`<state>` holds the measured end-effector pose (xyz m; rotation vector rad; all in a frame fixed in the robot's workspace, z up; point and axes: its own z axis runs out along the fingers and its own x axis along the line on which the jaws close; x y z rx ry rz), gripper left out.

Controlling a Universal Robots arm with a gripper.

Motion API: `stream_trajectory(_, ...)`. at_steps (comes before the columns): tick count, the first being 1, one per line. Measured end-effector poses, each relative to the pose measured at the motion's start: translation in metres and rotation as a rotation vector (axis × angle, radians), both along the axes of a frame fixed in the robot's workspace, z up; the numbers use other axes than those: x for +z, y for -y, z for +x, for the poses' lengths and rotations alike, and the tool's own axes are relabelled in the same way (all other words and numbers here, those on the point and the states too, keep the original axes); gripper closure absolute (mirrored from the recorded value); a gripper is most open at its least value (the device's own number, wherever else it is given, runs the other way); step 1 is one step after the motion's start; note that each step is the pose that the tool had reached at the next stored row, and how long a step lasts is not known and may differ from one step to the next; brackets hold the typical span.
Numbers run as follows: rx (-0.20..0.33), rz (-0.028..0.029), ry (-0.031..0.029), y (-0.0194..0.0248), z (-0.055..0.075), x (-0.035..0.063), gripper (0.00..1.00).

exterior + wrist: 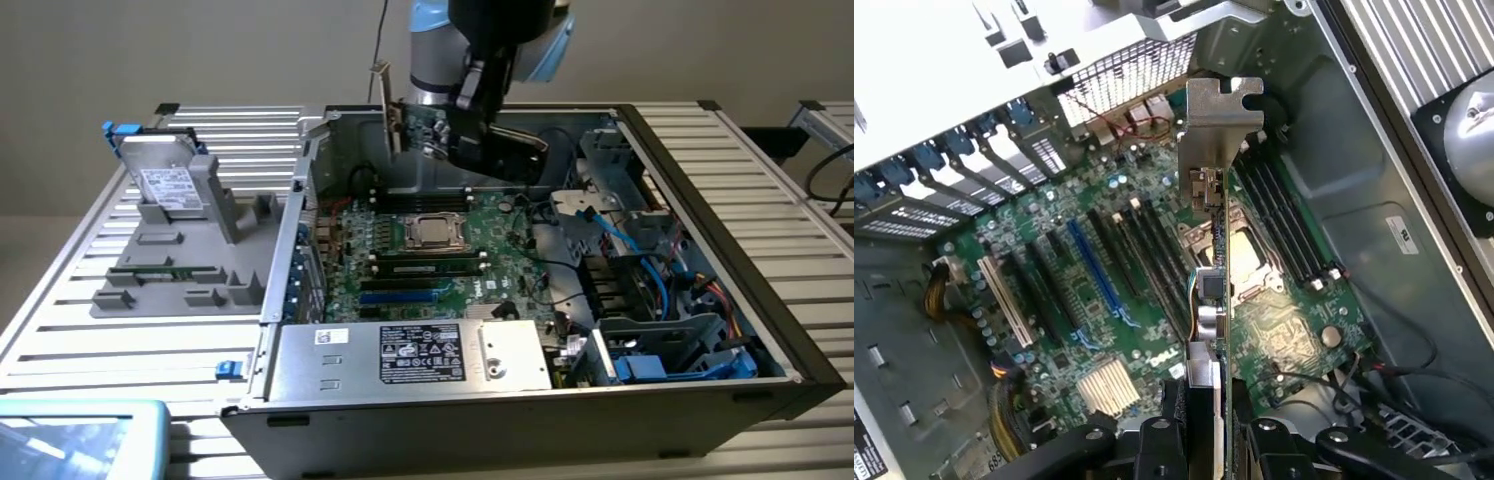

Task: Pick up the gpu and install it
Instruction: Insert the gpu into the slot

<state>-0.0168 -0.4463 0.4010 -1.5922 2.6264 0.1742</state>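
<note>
The open computer case (787,330) stands on the slatted bench (80,330). Nearest inside it lies the silver power supply (400,355), its black label too small to read. Behind that, the green motherboard (350,245), marked DELL in the wrist view, carries a blue slot (400,297), memory sticks (427,268) and the processor socket (437,231). Over the case's far end the gripper (447,140) is clamped on the gpu (400,115), held on edge above the board. At the exterior view's left, a grey holder (174,285) keeps a white-labelled hard drive (171,185) upright.
</note>
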Motion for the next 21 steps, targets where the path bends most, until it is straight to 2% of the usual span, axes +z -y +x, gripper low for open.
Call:
stream_trajectory(16,0.292,0.0100,0.0003,0.0000,0.0000,-0.0008,0.72)
stream_trajectory(21,0.381,0.0099,-0.0003,0.0000,0.0000,-0.0013,0.72)
